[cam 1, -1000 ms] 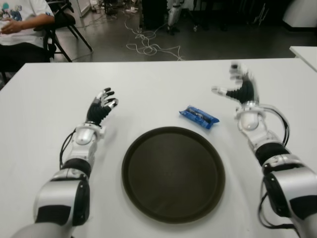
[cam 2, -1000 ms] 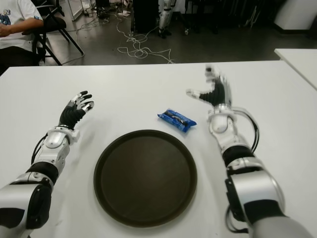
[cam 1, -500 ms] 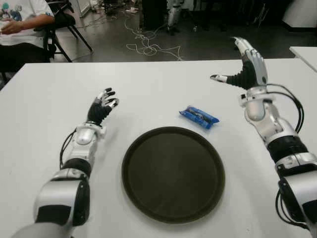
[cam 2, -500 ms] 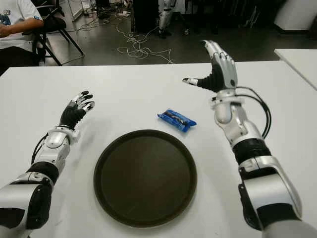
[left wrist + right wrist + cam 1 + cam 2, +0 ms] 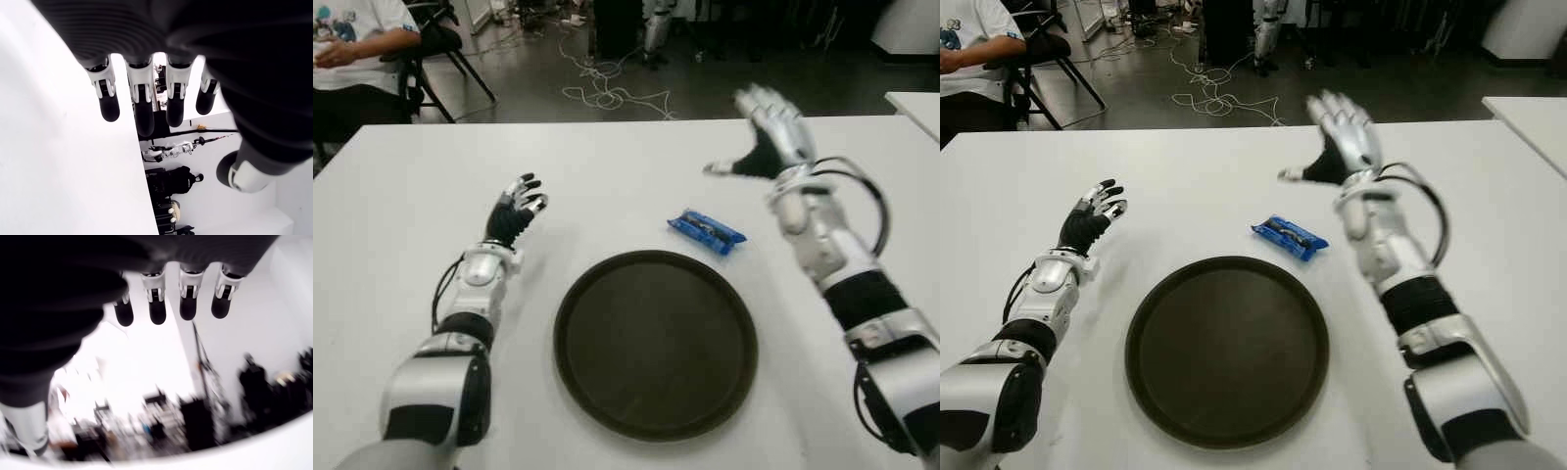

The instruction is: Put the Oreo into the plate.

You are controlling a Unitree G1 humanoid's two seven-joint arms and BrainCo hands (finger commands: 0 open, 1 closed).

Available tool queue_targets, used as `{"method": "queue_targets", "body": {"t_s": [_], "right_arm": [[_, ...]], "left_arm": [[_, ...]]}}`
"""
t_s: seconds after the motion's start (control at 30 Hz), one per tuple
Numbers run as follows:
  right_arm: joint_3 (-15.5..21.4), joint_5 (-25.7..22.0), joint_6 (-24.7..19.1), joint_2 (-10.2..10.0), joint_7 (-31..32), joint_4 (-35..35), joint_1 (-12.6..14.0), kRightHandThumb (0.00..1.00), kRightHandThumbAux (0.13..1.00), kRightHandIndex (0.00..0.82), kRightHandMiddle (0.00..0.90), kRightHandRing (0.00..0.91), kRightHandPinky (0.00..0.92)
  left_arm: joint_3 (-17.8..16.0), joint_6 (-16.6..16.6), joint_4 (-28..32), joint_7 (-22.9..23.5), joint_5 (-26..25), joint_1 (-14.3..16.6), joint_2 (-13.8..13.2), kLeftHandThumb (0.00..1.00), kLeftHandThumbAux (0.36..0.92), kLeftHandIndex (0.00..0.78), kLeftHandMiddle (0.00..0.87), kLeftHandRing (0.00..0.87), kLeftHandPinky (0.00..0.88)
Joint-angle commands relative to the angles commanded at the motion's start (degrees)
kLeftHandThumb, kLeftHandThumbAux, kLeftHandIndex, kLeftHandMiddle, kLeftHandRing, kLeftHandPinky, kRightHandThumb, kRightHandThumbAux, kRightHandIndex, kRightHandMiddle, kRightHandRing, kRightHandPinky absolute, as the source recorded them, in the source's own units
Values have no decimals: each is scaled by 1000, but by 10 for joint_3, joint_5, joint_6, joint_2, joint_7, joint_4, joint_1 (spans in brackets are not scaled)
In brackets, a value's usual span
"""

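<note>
A blue Oreo packet (image 5: 707,231) lies on the white table (image 5: 626,157), just beyond the far right rim of the round dark plate (image 5: 656,341). My right hand (image 5: 762,147) hangs raised above the table, behind and to the right of the packet, fingers spread and holding nothing. The right wrist view shows its fingertips (image 5: 157,312) extended with only the room behind them. My left hand (image 5: 514,211) shows to the left of the plate, fingers relaxed and empty.
A seated person (image 5: 357,39) is at the far left beyond the table. Cables (image 5: 607,93) lie on the dark floor behind the table. A second white table corner (image 5: 915,103) shows at the far right.
My right hand rose from near the table and has now swung left, toward the space behind the Oreo packet. The left hand, the packet and the plate have not moved.
</note>
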State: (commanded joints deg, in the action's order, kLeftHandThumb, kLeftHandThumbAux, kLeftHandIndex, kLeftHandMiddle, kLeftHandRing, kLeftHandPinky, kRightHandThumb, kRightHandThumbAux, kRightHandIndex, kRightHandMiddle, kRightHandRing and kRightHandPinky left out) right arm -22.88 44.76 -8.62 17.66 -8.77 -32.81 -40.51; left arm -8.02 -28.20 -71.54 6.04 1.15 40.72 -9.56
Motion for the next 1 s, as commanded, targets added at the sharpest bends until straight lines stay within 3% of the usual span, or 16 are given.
{"method": "queue_targets", "body": {"t_s": [0.33, 0.57, 1.0], "right_arm": [[-44, 23, -39, -23, 16, -50, -14, 0, 628, 100, 112, 157, 211], [-61, 19, -56, -56, 24, -127, -43, 0, 639, 97, 110, 164, 219], [-62, 6, -52, -86, 13, -208, -68, 0, 632, 121, 126, 191, 268]], "left_arm": [[-2, -3, 2, 3, -2, -3, -1, 148, 639, 75, 159, 149, 142], [2, -7, 3, -1, 2, -4, -2, 145, 636, 79, 165, 153, 147], [8, -7, 2, -13, 9, -3, -3, 123, 628, 79, 158, 147, 142]]}}
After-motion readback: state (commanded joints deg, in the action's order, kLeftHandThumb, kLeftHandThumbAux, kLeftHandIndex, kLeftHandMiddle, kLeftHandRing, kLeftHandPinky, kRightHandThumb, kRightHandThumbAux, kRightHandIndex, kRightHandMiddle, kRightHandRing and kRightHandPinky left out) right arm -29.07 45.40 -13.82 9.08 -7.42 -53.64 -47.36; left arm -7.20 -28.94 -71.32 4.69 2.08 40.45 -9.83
